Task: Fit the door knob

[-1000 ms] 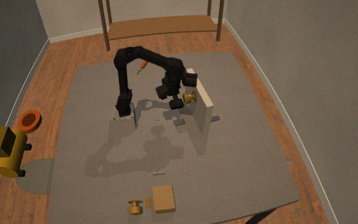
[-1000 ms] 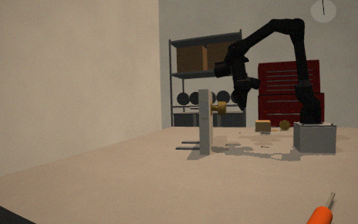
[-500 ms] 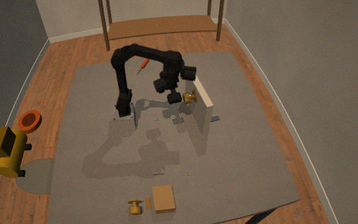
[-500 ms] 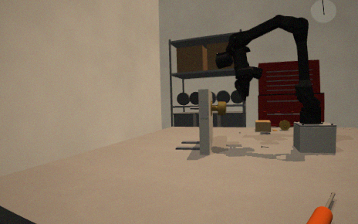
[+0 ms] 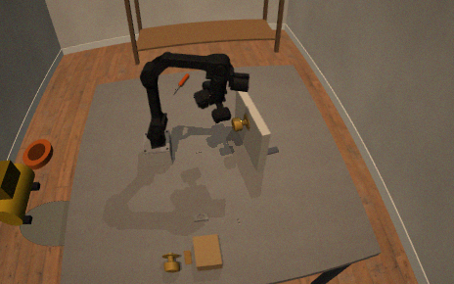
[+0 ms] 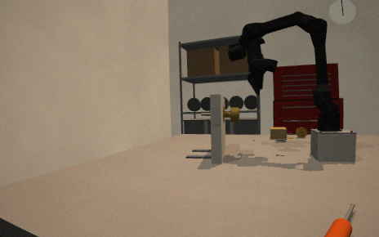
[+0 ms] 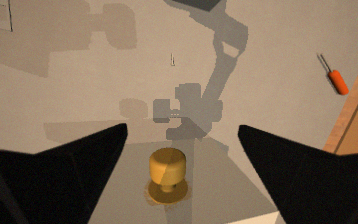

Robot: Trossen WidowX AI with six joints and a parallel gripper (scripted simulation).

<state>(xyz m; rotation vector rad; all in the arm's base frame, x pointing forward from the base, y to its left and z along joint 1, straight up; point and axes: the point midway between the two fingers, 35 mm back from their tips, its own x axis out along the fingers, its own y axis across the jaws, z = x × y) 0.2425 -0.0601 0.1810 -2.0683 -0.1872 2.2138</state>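
Brass knob (image 5: 239,123) (image 6: 234,114) (image 7: 168,167) looks seated; our fingers (image 5: 219,100) (image 6: 257,91) wide open, holding nothing; we'd retreat straight up (no brushing knob)

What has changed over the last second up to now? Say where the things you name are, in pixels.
The gripper (image 5: 218,102) (image 6: 259,91) (image 7: 183,129) has risen, moving farther above the brass knob (image 5: 238,124) (image 6: 234,114) (image 7: 167,167), and its fingers are open with nothing between them. The knob stayed in place on the upright panel (image 5: 253,115) (image 6: 216,135); the screwdriver (image 5: 183,80) (image 6: 340,229) (image 7: 338,82) also stayed put.
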